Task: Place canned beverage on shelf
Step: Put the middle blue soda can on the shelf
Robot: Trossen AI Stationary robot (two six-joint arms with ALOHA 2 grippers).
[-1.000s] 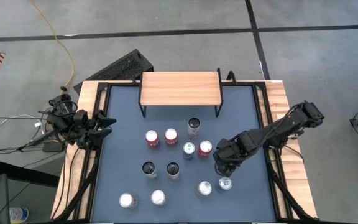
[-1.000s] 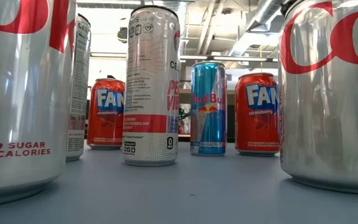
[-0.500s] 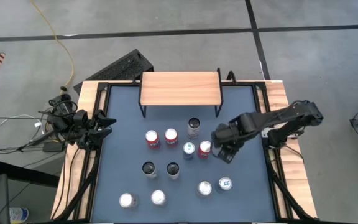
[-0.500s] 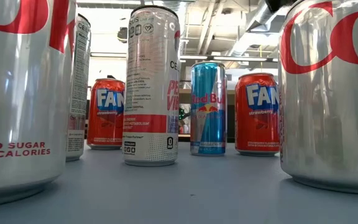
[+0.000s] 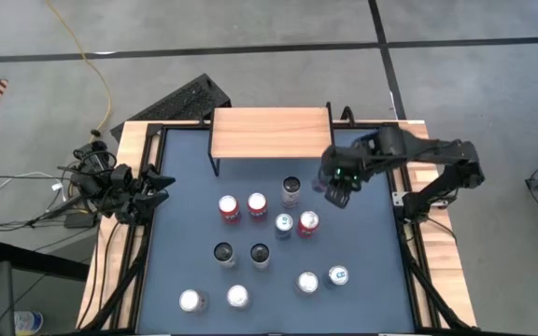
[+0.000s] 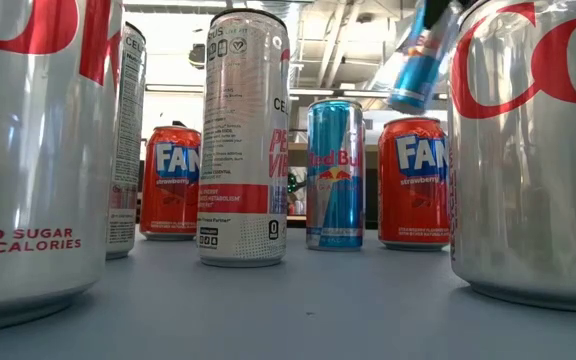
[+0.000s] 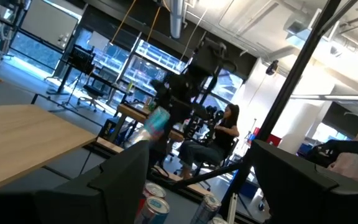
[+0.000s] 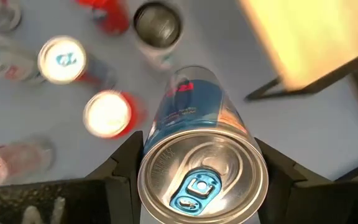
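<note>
A blue Red Bull can (image 8: 194,130) hangs tilted in the air, with my right gripper (image 8: 199,186) shut on it. In the high view that gripper (image 5: 337,183) is over the mat just off the right end of the shelf (image 5: 271,133), a low rack with a light wooden top and thin black legs. The low view shows the can (image 6: 418,55) well above the standing cans. My left gripper (image 7: 197,199) stands open with nothing between its fingers, at the table's left edge (image 5: 155,187). My right gripper pinches the can's side wall just below its top rim (image 8: 148,155) between its two fingers (image 8: 124,165), one on each side. The fingers come from above, slanting down. The can is lifted clear of the table and hangs tilted, its bottom end lower and toward the shelf.
Several cans stand on the blue-grey mat: a tall one (image 5: 290,189) nearest the shelf, red ones (image 5: 229,207) (image 5: 308,222), a blue one (image 5: 284,224), and silver ones near the front (image 5: 306,282). A black speckled slab lies beyond the far left corner.
My right gripper has carried the blue can up and away from the near right part of the mat toward the far edge, ending beside the shelf's right end. It has turned and tipped on the way. The can is now clear of the table.
</note>
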